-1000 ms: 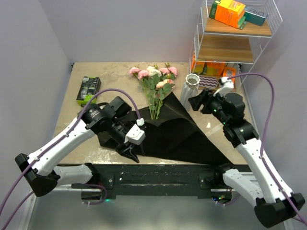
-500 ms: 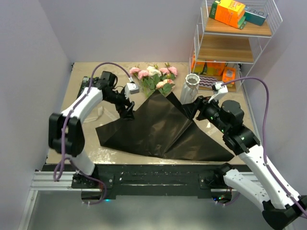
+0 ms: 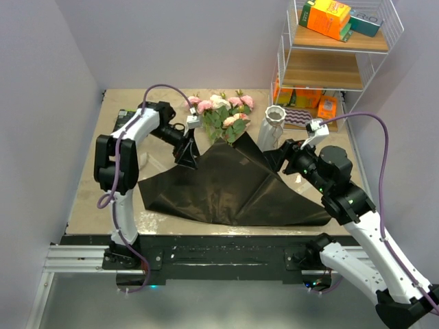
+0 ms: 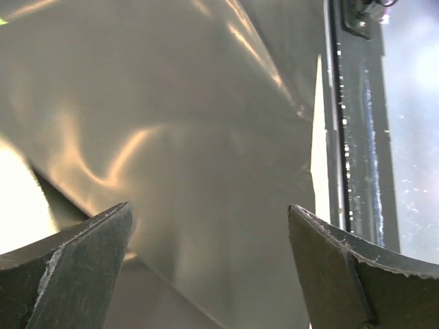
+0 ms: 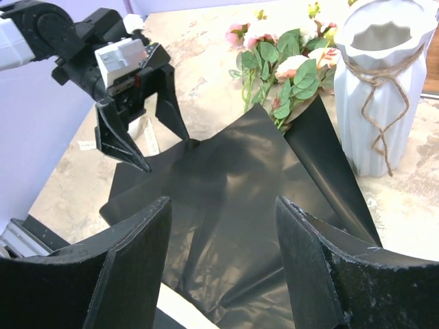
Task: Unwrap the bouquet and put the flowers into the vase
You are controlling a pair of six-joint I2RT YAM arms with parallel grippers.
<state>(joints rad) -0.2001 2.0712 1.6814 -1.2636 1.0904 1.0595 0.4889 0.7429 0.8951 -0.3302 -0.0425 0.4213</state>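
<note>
A black sheet (image 3: 226, 185) lay spread and creased across the middle of the table (image 3: 92, 199). The flowers (image 3: 223, 113), pink, peach and cream roses with green leaves, lay at its far edge, heads pointing away from the arms, stems meeting the sheet's raised far corner. The white vase (image 3: 274, 123) stood upright just right of them, twine round its neck, in front of a wire shelf (image 3: 322, 68). The left gripper (image 3: 186, 156) pointed down at the sheet's far left edge, jaws spread wide, holding nothing; whether its tips touched the sheet could not be told. The right gripper (image 5: 221, 205) hovered near the vase above the sheet's right side, jaws well apart, holding nothing.
</note>
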